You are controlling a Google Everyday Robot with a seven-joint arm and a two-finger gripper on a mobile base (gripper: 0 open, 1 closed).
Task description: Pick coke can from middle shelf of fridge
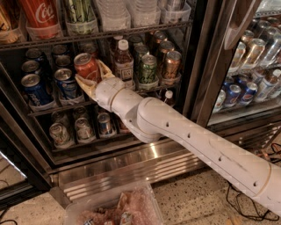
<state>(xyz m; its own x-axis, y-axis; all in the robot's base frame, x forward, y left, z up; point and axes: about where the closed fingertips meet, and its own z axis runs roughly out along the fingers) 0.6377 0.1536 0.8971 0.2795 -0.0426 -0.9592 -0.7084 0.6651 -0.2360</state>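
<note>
at the fridge [131,163], the gripper [90,72] has its jaws clamped on both sides of the coke can [86,65] at the shelf's [48,109] front edge, apparently for lifting out.

White Coca-Cola script runs up the tall red can [41,13] above. The coke can [86,66], clasped by the gripper [89,74] at the middle shelf [48,107], bears white script too faint to read. Blue cans [249,92] in the neighbouring cooler show the Pepsi globe.
</note>
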